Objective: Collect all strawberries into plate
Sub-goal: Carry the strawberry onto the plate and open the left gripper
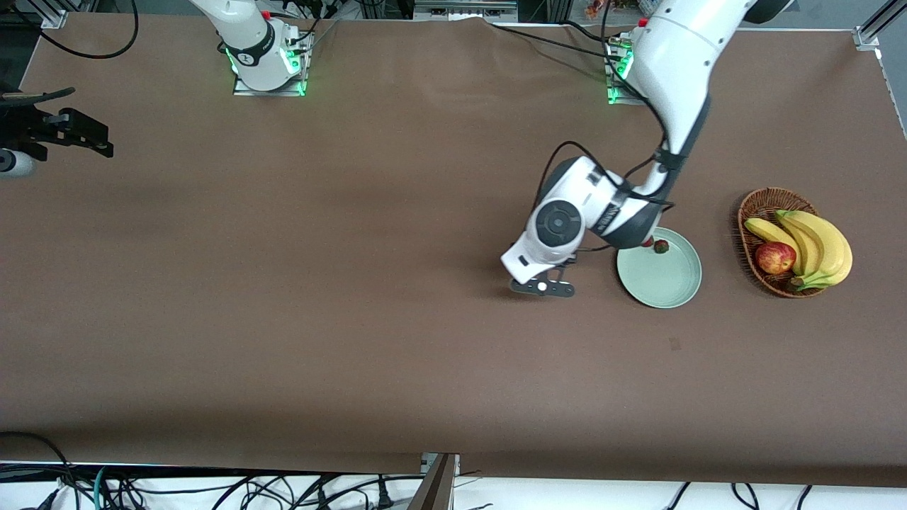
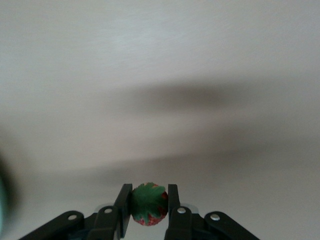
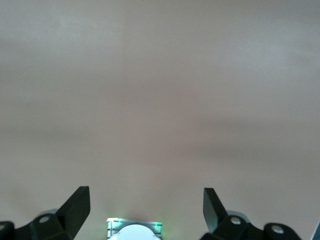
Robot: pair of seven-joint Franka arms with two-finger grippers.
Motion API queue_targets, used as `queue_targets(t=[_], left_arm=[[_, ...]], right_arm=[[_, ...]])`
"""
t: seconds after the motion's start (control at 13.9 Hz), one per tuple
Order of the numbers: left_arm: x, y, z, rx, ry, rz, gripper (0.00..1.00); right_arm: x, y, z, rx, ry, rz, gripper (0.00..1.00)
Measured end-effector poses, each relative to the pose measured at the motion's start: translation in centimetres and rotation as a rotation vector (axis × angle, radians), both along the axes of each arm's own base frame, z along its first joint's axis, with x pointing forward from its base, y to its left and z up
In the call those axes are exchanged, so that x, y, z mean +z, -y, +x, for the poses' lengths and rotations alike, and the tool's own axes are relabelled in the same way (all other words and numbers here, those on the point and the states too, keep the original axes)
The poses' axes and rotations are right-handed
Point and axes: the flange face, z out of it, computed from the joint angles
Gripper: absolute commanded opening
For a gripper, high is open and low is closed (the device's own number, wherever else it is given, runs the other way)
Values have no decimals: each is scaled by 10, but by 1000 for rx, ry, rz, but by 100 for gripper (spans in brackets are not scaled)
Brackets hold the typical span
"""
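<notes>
The plate (image 1: 659, 273) is sitting closest to the front camera, pale mint green and flat on the brown tabletop (image 1: 354, 319), toward the left arm's end. One strawberry (image 1: 661, 246) is already lying in it, right up against the rim on the side farther from the camera, and there is a second speck of red (image 1: 648, 243) peeking out just beside it from under the arm's body; too little of it is showing to say more.

The left arm is reaching down from its base and bending low over the tabletop, and the left gripper (image 1: 544, 287) is hanging just above the surface, beside the plate on the side toward the right arm's end. The left wrist view is giving us the clincher: its fingers (image 2: 123, 205) are pinching in tight on a strawberry (image 2: 148, 204), green cap facing the lens, red flesh showing below.

Further toward the left arm's end, a brown wicker basket (image 1: 755, 209) is resting near the plate but apart from it, and it is carrying bananas (image 1: 815, 244) and a red-yellow apple (image 1: 774, 257).

The right arm is waiting. The right gripper (image 1: 88, 138) is hovering at the right arm's end of the tabletop, and in its own wrist view its fingers (image 3: 76, 206) are standing wide apart, gripping nothing.
</notes>
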Motion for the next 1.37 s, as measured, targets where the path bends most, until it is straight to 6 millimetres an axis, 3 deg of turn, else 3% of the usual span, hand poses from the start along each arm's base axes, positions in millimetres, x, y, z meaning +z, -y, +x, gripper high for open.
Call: queue_targets(t=[0.22,0.36,0.5,0.58,0.65,0.72,0.87,1.15,1.37], left_arm=[[13,-61,17,-142,-84,-16,25],[8,-101,29,-249,-116,-55,25],[2,-144,38,-354,-144,-102,32],[0,-165,42,-395,-153,-124,55],[-2,-180,44,-420,-160,-139,100],[-6,-190,44,-431,-168,-149,100],[-12,-196,43,-440,-181,-157,100],[-14,-186,40,-455,-190,-164,100],[6,-183,40,-431,-207,-151,100]], right_arm=[[4,-2,-1,-47,2,13,100],[5,-1,-1,-55,2,12,100],[5,1,-1,-60,0,12,100],[5,2,-1,-61,0,11,100],[5,2,-1,-62,0,11,100],[5,2,-1,-62,0,11,100],[5,2,-1,-62,-1,10,100],[5,3,-1,-61,-1,-3,100],[4,3,-1,-59,-2,-4,100]])
